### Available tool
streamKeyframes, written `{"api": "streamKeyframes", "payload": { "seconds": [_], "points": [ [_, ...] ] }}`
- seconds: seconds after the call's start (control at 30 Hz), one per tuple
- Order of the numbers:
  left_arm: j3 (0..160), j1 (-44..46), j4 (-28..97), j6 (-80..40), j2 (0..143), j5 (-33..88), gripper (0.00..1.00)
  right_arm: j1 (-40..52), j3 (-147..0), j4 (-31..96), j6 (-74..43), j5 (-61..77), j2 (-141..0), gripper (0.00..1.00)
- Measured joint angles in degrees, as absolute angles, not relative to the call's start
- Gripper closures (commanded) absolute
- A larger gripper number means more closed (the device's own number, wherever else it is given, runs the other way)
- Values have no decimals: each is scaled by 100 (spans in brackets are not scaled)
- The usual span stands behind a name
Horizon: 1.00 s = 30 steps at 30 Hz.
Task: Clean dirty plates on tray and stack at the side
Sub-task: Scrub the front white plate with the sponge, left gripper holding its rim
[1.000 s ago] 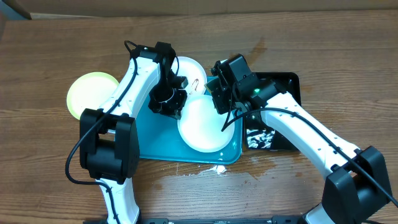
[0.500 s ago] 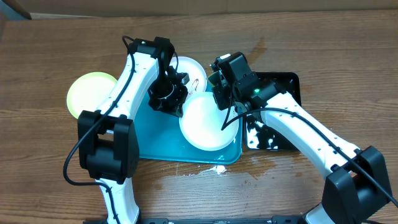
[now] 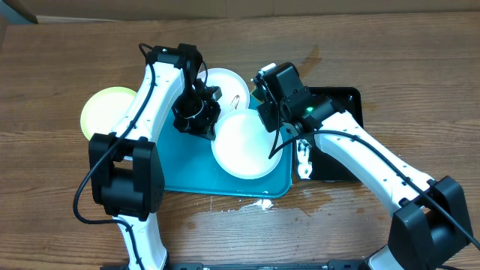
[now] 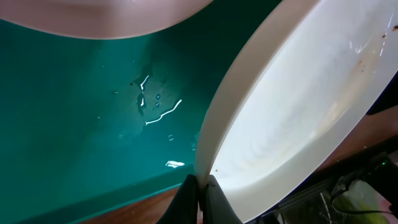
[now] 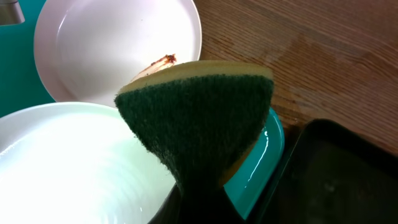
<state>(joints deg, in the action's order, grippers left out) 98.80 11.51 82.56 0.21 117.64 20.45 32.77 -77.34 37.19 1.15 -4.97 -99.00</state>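
A white plate (image 3: 241, 145) is held tilted over the turquoise tray (image 3: 187, 169). My left gripper (image 3: 202, 124) is shut on its rim (image 4: 200, 186); its inside (image 4: 298, 112) has faint brown specks. My right gripper (image 3: 264, 112) is shut on a green and yellow sponge (image 5: 199, 118) at the plate's right edge (image 5: 68, 162). A second white plate (image 3: 229, 88) with a brown smear (image 5: 163, 60) lies at the tray's back. The lime-green rimmed plate (image 3: 107, 112) rests on the table left of the tray.
A glossy black tray (image 3: 334, 135) sits right of the turquoise one, empty, with a white (image 3: 304, 159) reflection. White drips (image 3: 262, 202) lie on the wooden table in front of the tray. The left arm (image 3: 150, 97) crosses over the tray's left side.
The left gripper has shifted up and left with the white plate, which moved slightly left with it. The right gripper with the sponge stays at the plate's right edge.
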Motion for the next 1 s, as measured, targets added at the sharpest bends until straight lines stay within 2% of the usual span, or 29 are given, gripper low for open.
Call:
{"api": "streamKeyframes", "payload": {
  "seconds": [1.0],
  "points": [
    [9883,1151,8256,21,11764,2038,96,3277,-7725,4204,154,-604,-9900,96]
  ]
}}
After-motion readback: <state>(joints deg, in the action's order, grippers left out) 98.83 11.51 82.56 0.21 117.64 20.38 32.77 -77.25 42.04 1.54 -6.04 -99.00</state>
